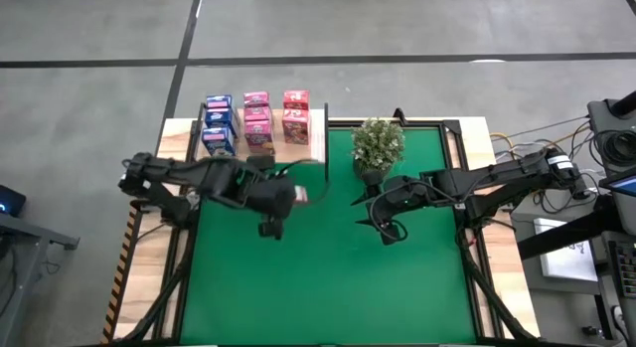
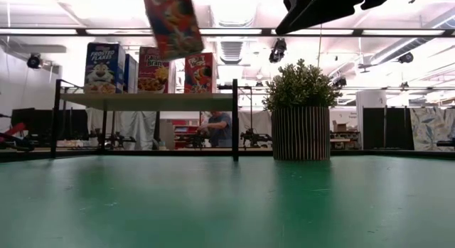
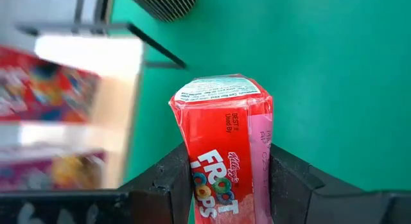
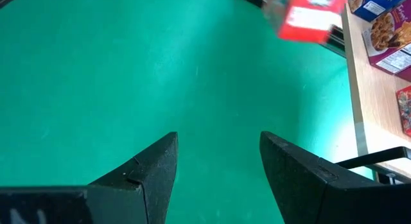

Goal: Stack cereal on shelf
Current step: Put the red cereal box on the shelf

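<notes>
Red Froot Loops box [image 3: 225,147] clamped between the two dark fingers of the left gripper [image 3: 225,185], jaws closed to the box's width, one finger pressed on each long side. Held in the air above the green mat [image 1: 328,277], just beside the open end of the shelf [image 1: 320,138]; seen tilted near the top edge in the low view [image 2: 173,20]. Readable on the box: "FROOT LOOPS" with a Kellogg's script, and "BEST If Used By" on the white top label; finer print too small to read. Lower part of the box cut off by the picture edge.

On the shelf board, other cereal boxes [image 1: 253,118] standing in rows, blue at one end, pink and red toward the other. From table height, "FROSTED FLAKES" legible on a blue box [image 2: 104,67]; neighbouring labels only partly readable.

Right gripper [image 4: 218,166] hanging above bare mat near the potted plant [image 1: 378,143], fingers spread apart, holding nothing.
</notes>
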Motion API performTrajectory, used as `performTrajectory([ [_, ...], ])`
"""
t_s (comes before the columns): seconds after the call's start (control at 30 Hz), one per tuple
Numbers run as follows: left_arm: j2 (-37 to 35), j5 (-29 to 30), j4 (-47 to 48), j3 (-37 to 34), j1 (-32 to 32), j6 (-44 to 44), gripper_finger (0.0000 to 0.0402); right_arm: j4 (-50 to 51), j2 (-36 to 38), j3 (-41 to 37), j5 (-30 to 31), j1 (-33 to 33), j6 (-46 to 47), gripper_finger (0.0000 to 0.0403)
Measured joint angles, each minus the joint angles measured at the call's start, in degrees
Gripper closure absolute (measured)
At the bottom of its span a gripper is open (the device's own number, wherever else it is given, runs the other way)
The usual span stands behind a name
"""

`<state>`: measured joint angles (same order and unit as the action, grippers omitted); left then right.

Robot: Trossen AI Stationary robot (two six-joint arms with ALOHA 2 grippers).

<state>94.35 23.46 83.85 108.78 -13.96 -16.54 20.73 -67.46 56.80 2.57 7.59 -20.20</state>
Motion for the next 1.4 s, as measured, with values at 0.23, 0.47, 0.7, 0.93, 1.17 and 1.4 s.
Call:
performTrajectory([
  [0.23,3.0,0.1,0.3,6.7,8.6,13.5,0.0263,0.0,0.1,0.0,0.0,0.0,0.5,0.0193],
  [0.47,3.1,0.0,-0.8,7.9,14.9,20.0,0.0263,0.1,0.1,-0.3,-0.1,0.0,1.5,0.0193],
  [0.7,3.8,-2.0,-1.6,7.8,19.7,25.1,0.0263,0.1,0.1,-0.5,-0.2,0.0,2.9,0.0193],
  [0.93,5.0,-7.2,-2.8,7.8,24.0,27.9,0.0263,0.0,0.1,-0.7,-0.2,0.0,3.7,0.0193],
  [1.17,7.2,-7.6,-2.8,7.8,27.7,30.8,0.0263,0.0,0.1,-0.8,-0.2,0.0,3.8,0.0193],
  [1.4,8.4,-7.6,-2.8,7.7,29.1,31.5,0.0263,0.0,0.1,-0.9,-0.2,0.0,4.1,0.0193],
])
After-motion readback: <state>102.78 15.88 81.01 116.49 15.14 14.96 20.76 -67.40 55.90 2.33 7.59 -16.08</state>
